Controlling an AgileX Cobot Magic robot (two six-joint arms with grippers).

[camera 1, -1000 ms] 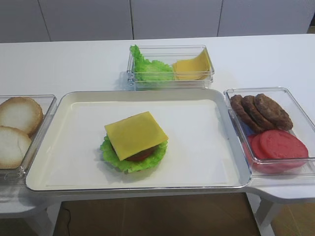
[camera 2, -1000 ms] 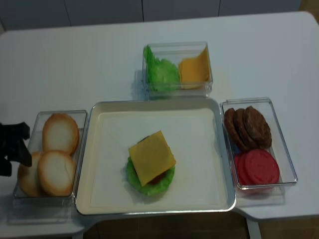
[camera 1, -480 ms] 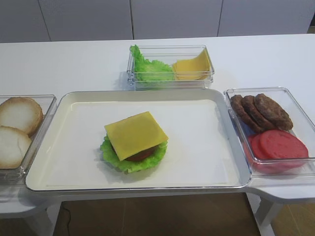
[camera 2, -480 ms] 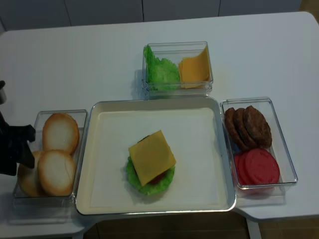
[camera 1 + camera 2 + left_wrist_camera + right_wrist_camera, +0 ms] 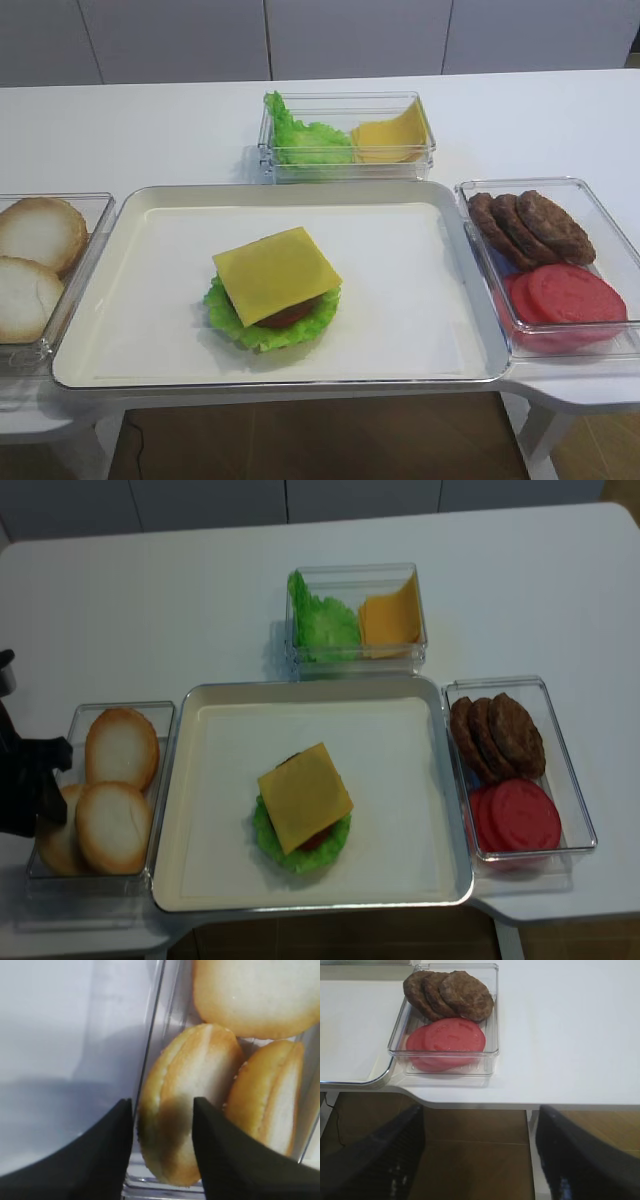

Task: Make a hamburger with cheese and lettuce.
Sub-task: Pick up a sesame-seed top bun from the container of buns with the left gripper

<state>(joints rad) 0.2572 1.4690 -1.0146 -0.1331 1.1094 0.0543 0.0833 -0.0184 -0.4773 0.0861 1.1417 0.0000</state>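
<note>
No readable text in any view.

Nothing printed, labelled, branded or numbered can be made out on the tray (image 5: 150, 215), the clear boxes (image 5: 590, 205) or the white table (image 5: 150, 130); their surfaces are plain across all four views.

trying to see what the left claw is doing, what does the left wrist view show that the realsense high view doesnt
Only the left wrist view: the left claw with its fingers either side of an on-edge bun half, not visibly clamped.

Only the realsense view: the tray with cheese on lettuce, the patties, and the tomato slices.

Both: the bun container and bun halves.
</note>
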